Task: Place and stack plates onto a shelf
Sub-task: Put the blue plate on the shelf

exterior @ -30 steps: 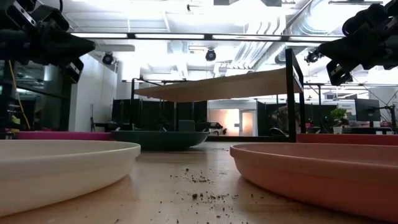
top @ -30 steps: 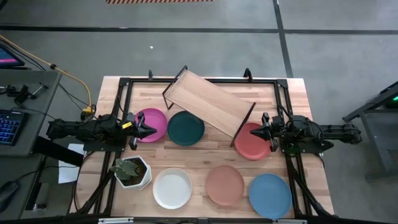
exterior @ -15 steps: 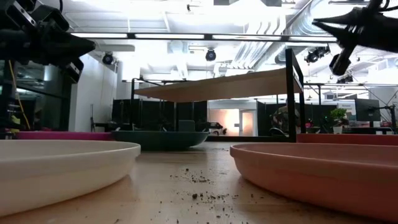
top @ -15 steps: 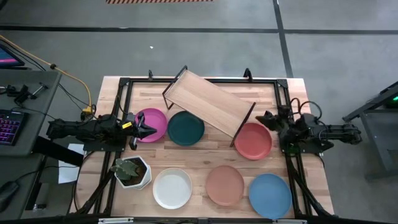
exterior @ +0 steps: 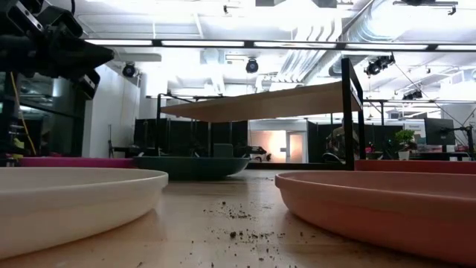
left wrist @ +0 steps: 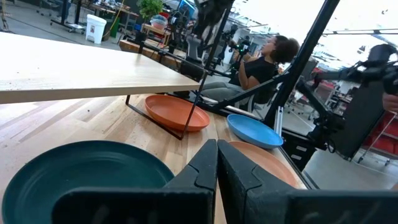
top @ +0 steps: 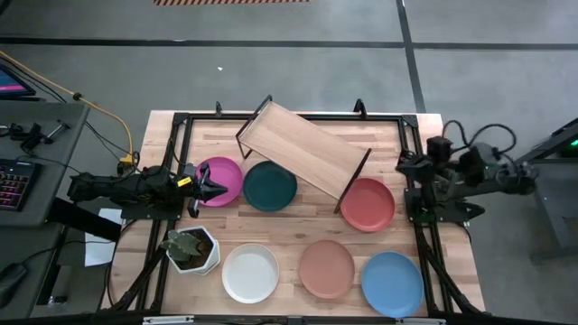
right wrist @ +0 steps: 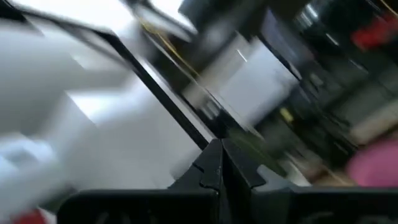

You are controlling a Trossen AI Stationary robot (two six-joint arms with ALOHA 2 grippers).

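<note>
Plates lie in two rows on the table [top: 226, 233], none on the shelf [top: 303, 150], which stands slantwise across the far half, its board bare. In the far row the magenta plate [top: 222, 180] lies at the left, the green plate [top: 269, 184] just beside it and partly under the shelf's near edge, and the red plate [top: 368, 204] at the shelf's right end, by its black leg. In the near row the white plate [top: 250, 272], the pink plate [top: 326, 268] and the blue plate [top: 392, 282] sit side by side from left to right, with a white pot [top: 191, 250] holding a plant left of the white one. The left gripper [top: 217, 187] hangs over the left rim of the magenta plate, fingers pressed together with nothing between them; its wrist view shows them closed above the green plate, with the red and blue plates farther off. The right gripper [top: 404, 164] sits at the table's right edge, clear of the red plate and raised toward the far side; its wrist view shows the fingers [right wrist: 217, 163] closed on nothing, against a blurred room. In the low view the white and pink plates fill the foreground, crumbs scattered on the wood between them.
</note>
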